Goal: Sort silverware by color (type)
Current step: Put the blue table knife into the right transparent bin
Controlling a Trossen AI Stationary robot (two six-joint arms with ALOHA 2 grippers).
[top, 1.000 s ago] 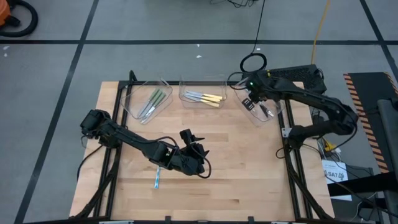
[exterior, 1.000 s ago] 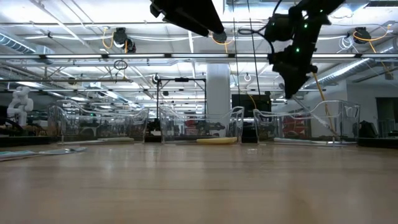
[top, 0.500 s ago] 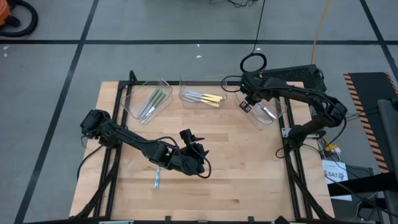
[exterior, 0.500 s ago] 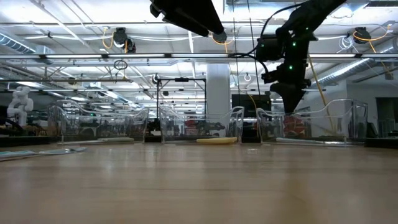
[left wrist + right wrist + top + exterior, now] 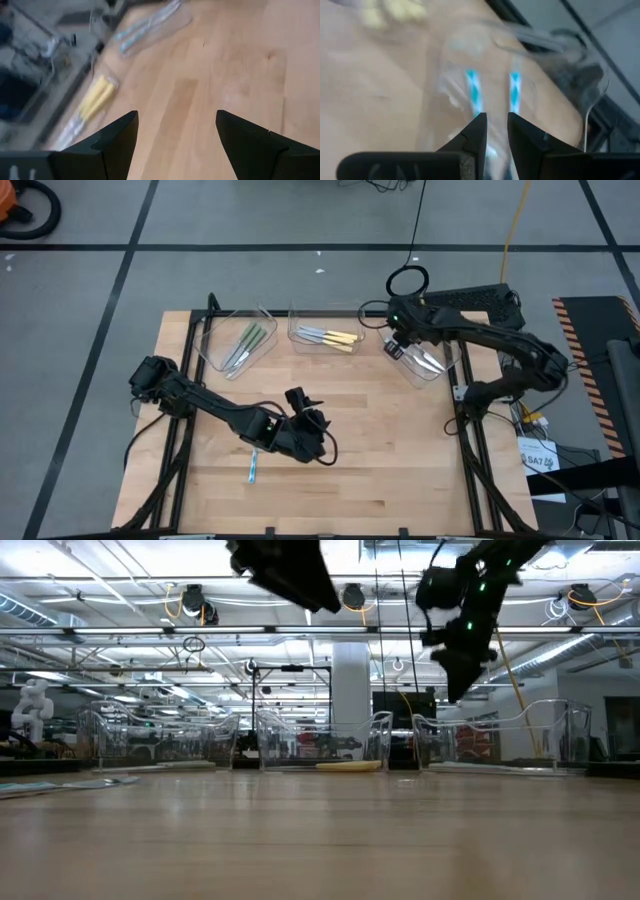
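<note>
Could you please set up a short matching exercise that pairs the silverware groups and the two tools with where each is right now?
Things:
1. green-handled utensils
2. yellow-handled utensils
3. lone blue-handled utensil
4. right tool
5. left tool

Places or states:
A. lying on the bare table near the left arm
B. in the middle clear tray
C. above the rightmost clear tray, fingers slightly apart
D. in the leftmost clear tray
E. over mid-table, fingers wide open

Pairs: 1-D, 2-B, 3-A, 4-C, 5-E
</note>
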